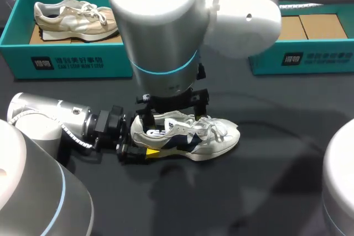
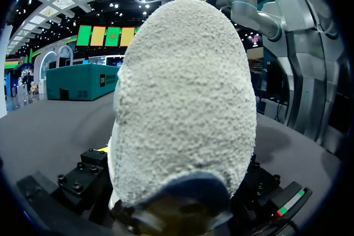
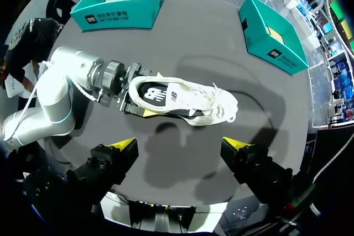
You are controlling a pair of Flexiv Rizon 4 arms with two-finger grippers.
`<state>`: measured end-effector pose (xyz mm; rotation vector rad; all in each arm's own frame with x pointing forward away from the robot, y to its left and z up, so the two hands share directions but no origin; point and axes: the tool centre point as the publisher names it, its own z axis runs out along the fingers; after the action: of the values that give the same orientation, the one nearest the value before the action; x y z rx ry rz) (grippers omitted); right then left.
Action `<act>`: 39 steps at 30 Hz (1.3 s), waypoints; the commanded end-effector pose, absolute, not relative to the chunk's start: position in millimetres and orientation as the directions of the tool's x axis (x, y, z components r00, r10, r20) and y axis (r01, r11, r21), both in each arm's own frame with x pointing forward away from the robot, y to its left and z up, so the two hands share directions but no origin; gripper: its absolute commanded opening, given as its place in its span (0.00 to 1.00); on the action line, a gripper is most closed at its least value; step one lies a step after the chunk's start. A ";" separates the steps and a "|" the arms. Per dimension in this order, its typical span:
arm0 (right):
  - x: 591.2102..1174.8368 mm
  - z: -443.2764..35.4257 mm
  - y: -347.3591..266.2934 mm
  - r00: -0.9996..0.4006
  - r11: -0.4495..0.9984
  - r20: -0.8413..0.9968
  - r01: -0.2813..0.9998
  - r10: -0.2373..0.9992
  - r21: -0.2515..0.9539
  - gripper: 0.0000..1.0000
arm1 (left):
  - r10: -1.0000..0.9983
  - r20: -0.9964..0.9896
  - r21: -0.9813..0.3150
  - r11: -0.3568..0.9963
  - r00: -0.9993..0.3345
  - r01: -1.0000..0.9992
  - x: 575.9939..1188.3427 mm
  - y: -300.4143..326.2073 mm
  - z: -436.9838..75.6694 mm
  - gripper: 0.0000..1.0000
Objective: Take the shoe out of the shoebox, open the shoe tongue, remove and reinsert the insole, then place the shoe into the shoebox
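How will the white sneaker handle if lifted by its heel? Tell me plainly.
The white sneaker likely stays stiff along its thick sole. Gripped only at the heel by the left gripper, its toe may dip or swing. Its loose laces will probably flop.

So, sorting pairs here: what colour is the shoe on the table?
The shoe is white with navy side panels; clearest in head view.

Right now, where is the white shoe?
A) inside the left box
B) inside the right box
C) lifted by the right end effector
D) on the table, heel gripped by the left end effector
D: the white shoe lies on the table, left end effector clamped on its heel; right end effector open above.
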<state>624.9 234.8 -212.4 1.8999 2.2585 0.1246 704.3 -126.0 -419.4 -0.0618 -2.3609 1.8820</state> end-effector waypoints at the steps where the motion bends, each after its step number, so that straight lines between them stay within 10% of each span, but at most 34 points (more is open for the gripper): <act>1: 628.7 -235.4 254.8 -0.003 0.075 -0.341 0.977 0.940 0.199 1.00 | 0.108 0.070 -0.973 0.227 -0.992 -0.044 706.5 -127.4 -421.4 0.00; 39: 689.7 -303.5 247.9 0.157 -0.071 -0.411 0.973 0.898 0.218 1.00 | 0.108 0.070 -0.973 0.227 -0.992 -0.044 706.5 -127.4 -421.4 0.00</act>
<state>693.9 242.9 -298.3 1.8326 2.1138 -0.1844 704.3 -126.0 -419.4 -0.0618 -2.3609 1.8820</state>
